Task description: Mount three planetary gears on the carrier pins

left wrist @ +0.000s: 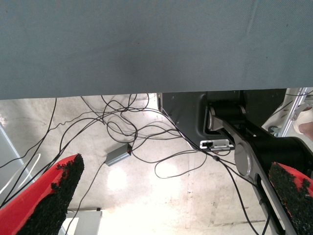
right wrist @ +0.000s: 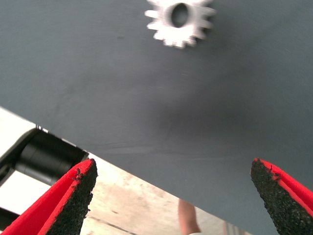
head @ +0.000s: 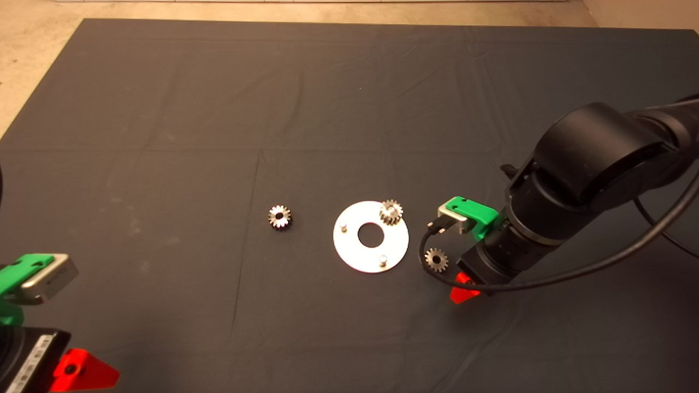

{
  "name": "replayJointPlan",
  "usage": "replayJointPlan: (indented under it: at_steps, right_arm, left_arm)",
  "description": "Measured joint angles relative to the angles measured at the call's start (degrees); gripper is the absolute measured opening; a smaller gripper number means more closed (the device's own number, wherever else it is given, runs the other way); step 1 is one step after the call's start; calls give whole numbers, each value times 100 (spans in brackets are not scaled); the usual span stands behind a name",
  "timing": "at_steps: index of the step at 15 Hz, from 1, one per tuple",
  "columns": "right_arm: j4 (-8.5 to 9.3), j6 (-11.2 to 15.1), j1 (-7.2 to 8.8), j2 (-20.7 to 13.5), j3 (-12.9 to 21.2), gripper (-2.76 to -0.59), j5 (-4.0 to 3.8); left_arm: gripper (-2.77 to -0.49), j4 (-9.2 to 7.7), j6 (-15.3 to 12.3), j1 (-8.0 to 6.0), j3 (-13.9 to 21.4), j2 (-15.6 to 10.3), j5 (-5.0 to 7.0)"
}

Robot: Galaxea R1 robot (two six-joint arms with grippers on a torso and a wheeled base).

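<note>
A dark mat (head: pixel 164 109) is spread over the table, with pale floor (head: pixel 33 43) seen past its far left edge. The right arm (head: pixel 590 180) is reached in from the right, its gripper (head: pixel 464 286) held low over the mat just right of the disc; in the right wrist view the two red fingers (right wrist: pixel 73 196) are seen spread wide apart with nothing between them, and a loose gear (right wrist: pixel 180 22) lies on the mat beyond them. The left gripper (head: pixel 82 371) is parked at the near left corner, its fingers (left wrist: pixel 54 196) also spread wide, with only floor cables and the robot's base seen under the mat edge in its wrist view. The white disc (head: pixel 349 251) lies flat at the mat's centre, its hole facing up. Three pins stand upright on it in a triangle: a bare pin (head: pixel 343 225) at the left, a bare pin (head: pixel 383 260) at the near side, and a far right one covered by a gear (head: pixel 391 212), which sits on the disc's rim, apparently slightly tilted. A second gear (head: pixel 436 260) lies flat on the mat between the disc and the right gripper, bore upward. A third gear (head: pixel 279 216) lies flat well left of the disc, bore upward.
</note>
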Motion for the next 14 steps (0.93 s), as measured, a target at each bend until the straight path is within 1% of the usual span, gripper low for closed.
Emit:
replayJointPlan:
  at_steps: [2,3,5,7,8,9,10,11,13,14]
  right_arm:
    - [-22,155,-2,-118,0,-103,1]
    - [-44,221,-30,-147,2,-103,2]
    - [-113,263,-175,-195,38,-103,4]
    - [-278,199,-273,-224,143,-103,2]
    - [-415,61,-302,-224,216,-103,4]
    - [-604,-140,-321,-224,295,-103,8]
    - [-818,-414,-352,-227,347,-103,10]
    - [-1069,-738,-414,-240,390,-103,19]
    - [-1685,-1379,-624,-273,429,-103,18]
    - [-2041,-1731,-745,-274,433,-103,15]
  left_arm:
    - [-51,-2,10,0,0,0,0]
    - [-51,-2,11,0,0,0,0]
    - [-51,-2,13,0,0,1,0]
    - [-51,-2,13,0,0,2,0]
    - [-51,-3,16,0,0,2,1]
    - [-51,-4,18,0,0,2,0]
    - [-51,-4,18,0,0,2,0]
    - [-51,-4,20,0,0,0,0]
    - [-51,-4,19,0,0,0,0]
    - [-51,-4,18,0,0,-5,0]
